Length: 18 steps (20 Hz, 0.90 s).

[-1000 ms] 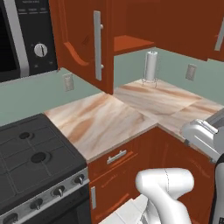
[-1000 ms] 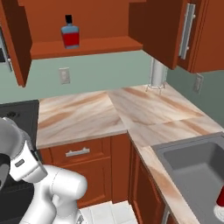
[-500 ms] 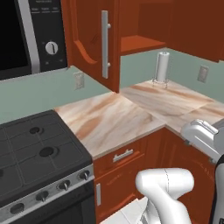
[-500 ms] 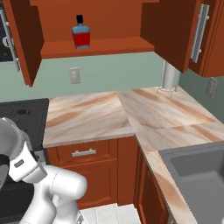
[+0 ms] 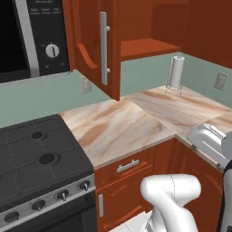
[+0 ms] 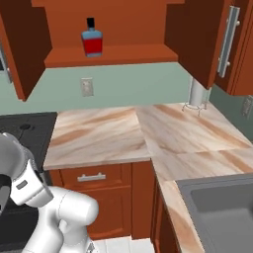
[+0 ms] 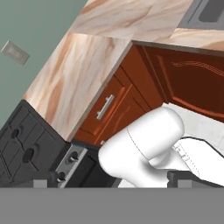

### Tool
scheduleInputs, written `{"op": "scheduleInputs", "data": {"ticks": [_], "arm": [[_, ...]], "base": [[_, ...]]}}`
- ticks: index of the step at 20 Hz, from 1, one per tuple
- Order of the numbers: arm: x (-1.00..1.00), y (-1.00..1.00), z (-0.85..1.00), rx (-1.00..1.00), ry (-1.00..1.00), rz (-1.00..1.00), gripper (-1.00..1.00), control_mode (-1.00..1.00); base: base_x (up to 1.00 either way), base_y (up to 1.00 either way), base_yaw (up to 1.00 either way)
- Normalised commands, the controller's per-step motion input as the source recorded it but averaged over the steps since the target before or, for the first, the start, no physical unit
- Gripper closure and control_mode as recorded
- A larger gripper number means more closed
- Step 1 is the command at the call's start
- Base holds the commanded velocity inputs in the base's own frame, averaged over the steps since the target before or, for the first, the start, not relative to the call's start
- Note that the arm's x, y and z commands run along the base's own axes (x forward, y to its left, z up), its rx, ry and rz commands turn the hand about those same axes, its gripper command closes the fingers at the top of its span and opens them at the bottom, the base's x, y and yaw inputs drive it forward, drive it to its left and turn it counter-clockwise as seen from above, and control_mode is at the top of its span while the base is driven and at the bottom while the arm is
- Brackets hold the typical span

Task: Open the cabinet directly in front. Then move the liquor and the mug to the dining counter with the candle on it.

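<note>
Reddish-brown cabinet [image 6: 197,44] doors stand open; liquor [image 6: 92,38] upright on its shelf, left of centre; gripper [image 7: 109,180] jaws spread wide, empty, above counter height; advise raising the hand level with the shelf, approaching the bottle's lower body squarely.

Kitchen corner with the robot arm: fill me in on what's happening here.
The cabinet above the marble worktop already stands open, and the liquor sits on its shelf. The gripper is open and holds nothing, up above counter height, looking down on the stove and drawers. Nothing has been picked up yet.
</note>
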Motion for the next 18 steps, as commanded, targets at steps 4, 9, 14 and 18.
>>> {"op": "scheduleInputs", "data": {"ticks": [4,9,14,18], "arm": [[0.00,0.00,0.00,0.00,0.00,0.00,-1.00,1.00],[0.00,0.00,0.00,0.00,0.00,0.00,-1.00,1.00],[0.00,0.00,0.00,0.00,0.00,0.00,-1.00,1.00],[0.00,0.00,0.00,0.00,0.00,0.00,-1.00,1.00]], "base": [[0.27,-0.06,0.14],[0.22,-0.09,0.20],[0.35,-0.23,0.22],[0.44,-0.24,0.22]]}}
